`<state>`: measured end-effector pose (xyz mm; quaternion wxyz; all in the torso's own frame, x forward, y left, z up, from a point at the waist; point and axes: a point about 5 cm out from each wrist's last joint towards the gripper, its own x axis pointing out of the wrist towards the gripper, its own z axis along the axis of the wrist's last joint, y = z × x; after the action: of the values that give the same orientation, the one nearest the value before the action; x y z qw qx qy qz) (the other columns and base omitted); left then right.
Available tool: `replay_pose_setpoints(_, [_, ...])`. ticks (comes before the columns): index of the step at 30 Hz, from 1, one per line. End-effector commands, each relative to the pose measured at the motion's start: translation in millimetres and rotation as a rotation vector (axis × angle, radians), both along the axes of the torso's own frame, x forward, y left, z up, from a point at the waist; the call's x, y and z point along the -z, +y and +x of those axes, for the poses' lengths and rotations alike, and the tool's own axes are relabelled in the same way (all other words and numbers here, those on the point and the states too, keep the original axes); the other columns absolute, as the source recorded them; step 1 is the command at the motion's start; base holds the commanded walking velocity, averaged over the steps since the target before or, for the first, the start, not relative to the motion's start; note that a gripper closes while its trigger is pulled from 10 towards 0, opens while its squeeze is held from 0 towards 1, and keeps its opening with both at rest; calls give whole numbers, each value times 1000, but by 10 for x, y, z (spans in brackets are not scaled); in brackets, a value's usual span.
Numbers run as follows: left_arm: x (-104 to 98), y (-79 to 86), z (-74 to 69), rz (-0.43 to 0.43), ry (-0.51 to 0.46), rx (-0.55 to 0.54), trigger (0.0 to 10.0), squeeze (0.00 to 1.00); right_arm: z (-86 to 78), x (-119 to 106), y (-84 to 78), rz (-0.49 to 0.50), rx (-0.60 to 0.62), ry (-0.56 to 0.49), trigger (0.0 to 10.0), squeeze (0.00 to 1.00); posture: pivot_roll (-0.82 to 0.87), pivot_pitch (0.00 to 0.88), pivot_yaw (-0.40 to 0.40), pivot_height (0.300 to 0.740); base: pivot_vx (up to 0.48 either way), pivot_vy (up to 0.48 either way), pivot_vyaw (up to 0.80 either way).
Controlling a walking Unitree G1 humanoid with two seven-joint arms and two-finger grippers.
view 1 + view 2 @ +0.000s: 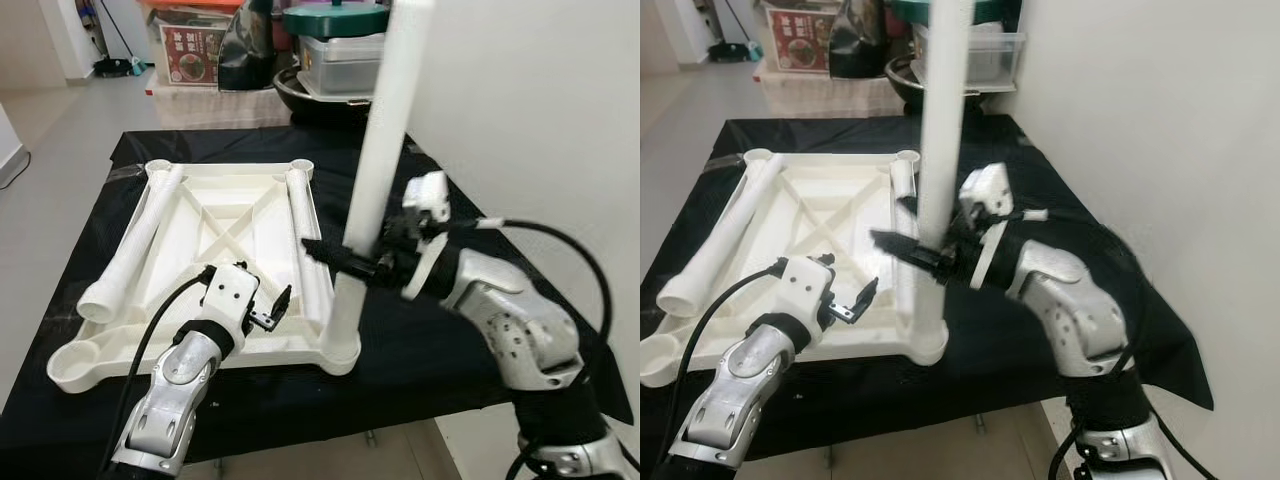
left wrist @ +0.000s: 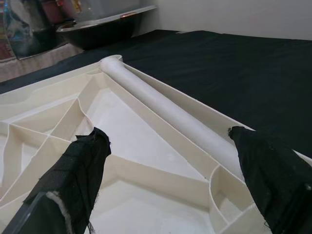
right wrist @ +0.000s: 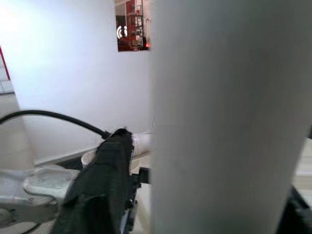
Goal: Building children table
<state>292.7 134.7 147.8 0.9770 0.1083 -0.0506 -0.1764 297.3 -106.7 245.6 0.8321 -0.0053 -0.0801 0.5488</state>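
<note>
step: leg fitting. One white leg [image 1: 372, 190] stood upright in the near-right corner socket [image 1: 340, 352] of the upturned tabletop [image 1: 225, 225]; seating depth could not be judged.
right gripper: right gripper [image 1: 335, 256] was clamped on the upright leg at about mid-height, black fingers [image 3: 100, 187] on either side of the tube, jaws closed onto it.
left gripper: left gripper [image 1: 272, 306] hovered over the near edge of the tabletop, jaws spread wide, holding nothing; the left wrist view looked between the padded fingertips [image 2: 78, 170] at the tabletop's ribs.
location: tabletop lay underside-up on a black cloth [image 1: 440, 150] over a table, beside a white wall.
spare legs: one loose leg [image 1: 130, 250] lay along the left side of the tabletop, another loose tube [image 1: 305, 230] along the right side, both lying flat.
open sockets: near-left socket [image 1: 75, 362] looked empty; far corners partly covered by the lying tubes.
next move (judgement): press the held leg straight down until seated, keep it vertical, then release and pick a lying tube.
materials: smooth matte white plastic; legs round hollow tubes; tabletop underside with diagonal cross ribs and ring sockets at the corners.
risk (judgement): leg appeared slightly tilted; side load could pop it from the socket.
</note>
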Motion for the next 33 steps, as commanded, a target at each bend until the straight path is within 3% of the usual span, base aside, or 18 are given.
replay_pose_setpoints(1, [48,12,-20,23,19,-3,10000,0,25,134,12,-49,23,27,0,0,59,0,-103,740,0,0,0])
replay_pose_setpoints(2, [50,10,-23,24,20,-1,10000,0,157,228,-48,-80,158,69,0,0,54,0,-99,740,0,0,0])
replay_pose_setpoints(3, [50,10,-23,24,20,-1,10000,0,157,228,-48,-80,158,69,0,0,54,0,-99,740,0,0,0])
replay_pose_setpoints(4, [50,8,-22,24,21,1,10000,0,334,323,-177,-92,369,133,0,0,51,0,-96,740,0,0,0])
replay_pose_setpoints(5, [50,8,-22,24,21,1,10000,0,334,323,-177,-92,369,133,0,0,51,0,-96,740,0,0,0])
replay_pose_setpoints(6, [49,6,-19,25,21,3,10000,0,474,414,-330,-91,586,197,0,0,51,0,-96,740,0,0,0])
replay_pose_setpoints(7, [49,6,-19,25,21,3,10000,0,474,414,-330,-91,586,197,0,0,51,0,-96,740,0,0,0])
replay_pose_setpoints(8, [47,7,-18,26,21,6,10000,0,580,566,-622,-44,957,306,0,0,51,0,-91,740,0,0,0])
replay_pose_setpoints(9, [47,7,-18,26,22,7,10000,0,563,607,-683,-45,1041,321,0,0,51,0,-91,740,0,0,0])
replay_pose_setpoints(17, [56,2,-20,28,26,14,10000,0,414,662,-646,2,1225,359,0,0,44,0,-77,740,0,0,0])
replay_pose_setpoints(18, [52,-4,-13,29,25,17,10000,0,381,664,-489,-13,1165,361,10000,0,41,0,-73,740,0,0,0])
replay_pose_setpoints(21, [41,-8,3,31,23,20,10000,0,347,609,-269,-10,1078,328,10000,0,43,0,-72,740,0,0,0])
replay_pose_setpoints(22, [36,-7,8,31,21,21,10000,0,351,541,-214,40,1054,311,10000,1000,43,0,-72,740,0,0,0])
replay_pose_setpoints(26, [35,-5,14,33,20,22,10000,0,394,437,-210,78,1025,276,10000,1000,43,0,-72,740,0,0,0])
replay_pose_setpoints(27, [36,-3,14,33,19,22,10000,0,435,333,-219,100,959,249,10000,0,43,0,-72,740,0,0,0])
replay_pose_setpoints(29, [39,-4,16,33,19,21,10000,0,459,227,-221,135,865,230,10000,0,41,0,-76,740,0,0,0])
replay_pose_setpoints(30, [41,-7,17,32,18,21,10000,0,412,68,-194,189,666,194,10000,0,43,0,-79,740,0,0,0])
replay_pose_setpoints(33, [42,-10,18,31,18,21,10000,0,358,-41,-175,222,525,164,10000,0,43,0,-79,740,0,0,0])
